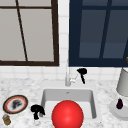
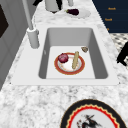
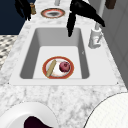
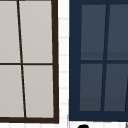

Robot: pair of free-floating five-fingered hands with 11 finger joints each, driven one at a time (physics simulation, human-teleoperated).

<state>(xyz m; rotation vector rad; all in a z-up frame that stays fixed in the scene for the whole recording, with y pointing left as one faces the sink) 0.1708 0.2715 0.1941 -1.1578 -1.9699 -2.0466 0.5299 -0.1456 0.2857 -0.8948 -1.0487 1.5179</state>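
Sink basin (image 3: 30,50) beneath right hand (image 3: 83,12), straight fingers (image 3: 70,25) pointing steeply downward.

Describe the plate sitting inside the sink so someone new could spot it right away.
Look down into the white sink basin. On its floor lies a red-rimmed plate carrying a dark red round fruit and a tan stick. The similar plate on the counter carries neither.

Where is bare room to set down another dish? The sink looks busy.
The basin floor behind the plate is bare, up to a small scrap in one corner. The marble between the tap and the eggplant plate is also free. It is crowded left of the sink: patterned plate, jar, left robot hand.
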